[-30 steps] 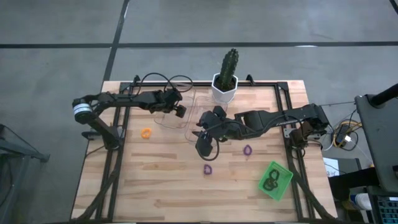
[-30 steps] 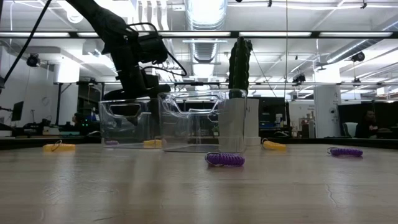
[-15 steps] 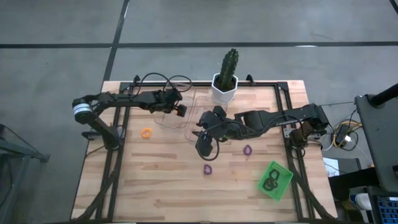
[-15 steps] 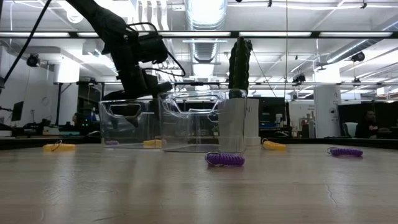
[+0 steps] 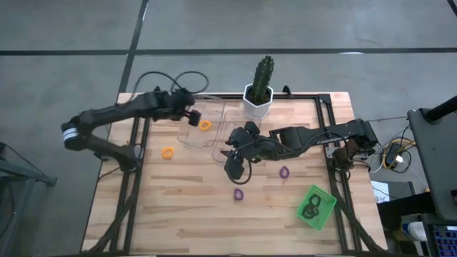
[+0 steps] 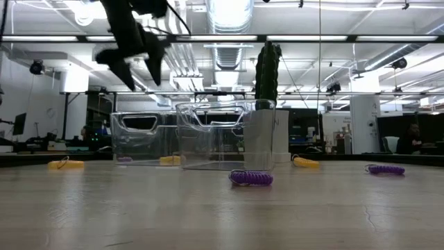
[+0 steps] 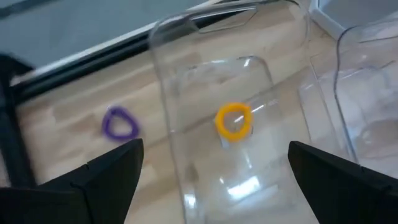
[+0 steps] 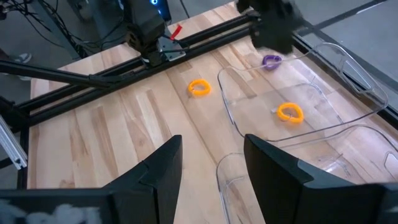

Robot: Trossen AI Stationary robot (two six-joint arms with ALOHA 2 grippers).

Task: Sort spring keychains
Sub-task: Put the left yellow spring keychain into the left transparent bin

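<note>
Spring keychains lie scattered on the wooden worktop (image 5: pixel 178 207). One orange keychain (image 5: pixel 205 125) rests inside the left clear bin (image 5: pixel 193 132), at about 11 o'clock from the worktop's centre; a second orange keychain (image 5: pixel 168 153) lies on the boards at 9 o'clock. Two purple keychains (image 5: pixel 238 194) (image 5: pixel 284 172) lie toward 5 and 3 o'clock, and black ones sit in the green tray (image 5: pixel 315 207) at 4 o'clock. Left gripper (image 5: pixel 191 114) hangs above the left bin's far edge, jaws wide and empty. Right gripper (image 5: pixel 233 165) hangs just beside the second clear bin (image 5: pixel 225 139), jaws partly parted with nothing between them. A potted cactus (image 5: pixel 259 89) stands at 12 o'clock.
</note>
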